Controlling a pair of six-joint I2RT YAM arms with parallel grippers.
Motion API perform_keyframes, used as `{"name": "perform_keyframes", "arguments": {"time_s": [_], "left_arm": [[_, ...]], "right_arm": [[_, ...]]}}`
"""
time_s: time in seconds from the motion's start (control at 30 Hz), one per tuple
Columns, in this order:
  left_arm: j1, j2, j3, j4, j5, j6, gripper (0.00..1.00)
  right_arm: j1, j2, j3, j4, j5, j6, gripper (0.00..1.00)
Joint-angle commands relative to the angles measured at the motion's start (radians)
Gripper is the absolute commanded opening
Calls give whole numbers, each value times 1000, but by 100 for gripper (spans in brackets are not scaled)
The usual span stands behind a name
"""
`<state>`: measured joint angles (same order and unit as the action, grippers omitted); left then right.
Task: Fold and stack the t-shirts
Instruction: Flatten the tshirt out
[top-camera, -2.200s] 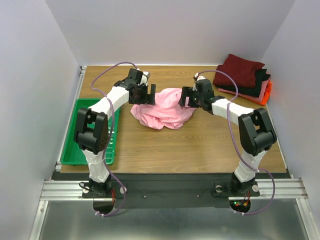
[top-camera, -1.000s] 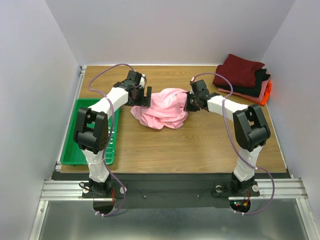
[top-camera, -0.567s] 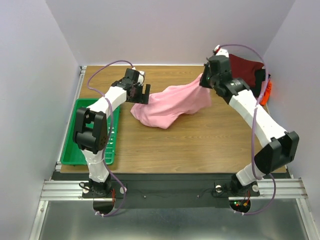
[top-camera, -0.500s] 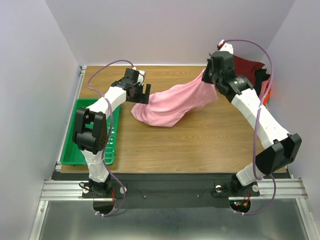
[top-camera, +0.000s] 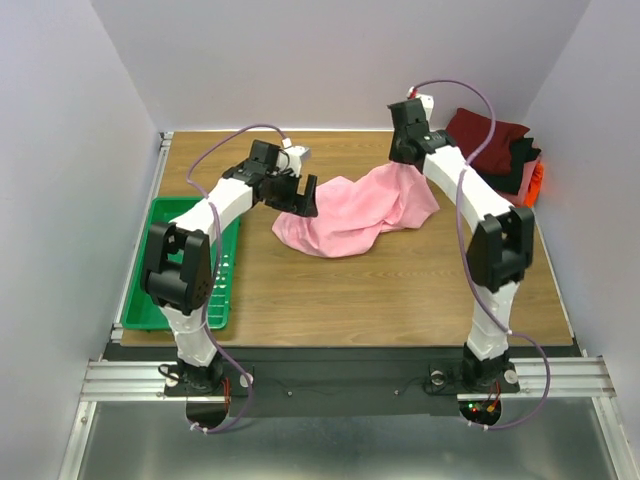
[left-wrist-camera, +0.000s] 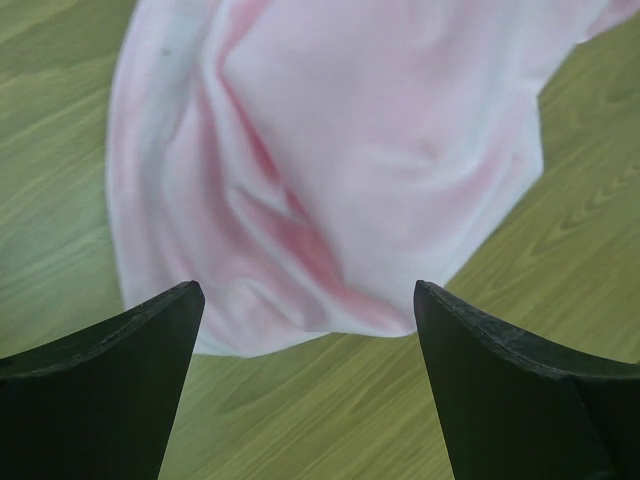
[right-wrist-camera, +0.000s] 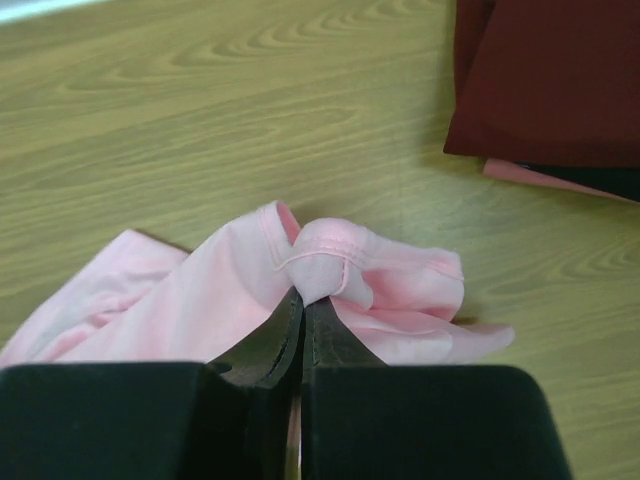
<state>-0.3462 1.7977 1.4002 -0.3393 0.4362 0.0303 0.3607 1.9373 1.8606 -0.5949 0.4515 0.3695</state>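
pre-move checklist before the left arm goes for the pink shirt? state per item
1. Right gripper shut on the pink t-shirt: ok, a bunched hem is pinched between its fingers.
2. Left gripper open: ok, fingers wide apart.
3. Cloth lined up with the left gripper's gap: ok in the left wrist view.
4. Left fingers touching the cloth: cannot tell.
5. Shirt spread flat: not ok, it is bunched with deep folds.
6. Folded stack apart from the pink t-shirt: ok, bare table shows between them.
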Motion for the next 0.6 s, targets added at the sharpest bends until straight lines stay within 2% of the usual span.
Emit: {"name": "perform_keyframes", "arguments": {"time_s": [0.0,0.13,0.3,0.4,0.43,0.47,0.53,0.57], "left_arm": [[-36,28,23,-3,136,28,99],[-66,63,36,-44,107,39,99],[-80,92,37,-61,125,42,99],[-99,135,55,-76,153,46,99],[-106,150,69,-87,151,49,98],[-108,181,75,-92,150,51,95],[-108,212,103,-115,133,52,72],[-108,238,114,-124,124,54,60]], "right_arm": [[-46,110,153,4,-19,12,0],[-75,225,270,4,-77,25,0],[-95,319,339,6,-115,29,1],[-106,339,371,6,-163,34,33],[-108,335,374,6,-183,32,60],[-108,324,359,6,-188,31,72],[-108,280,326,6,-186,26,84],[-108,257,268,6,-180,25,86]]}}
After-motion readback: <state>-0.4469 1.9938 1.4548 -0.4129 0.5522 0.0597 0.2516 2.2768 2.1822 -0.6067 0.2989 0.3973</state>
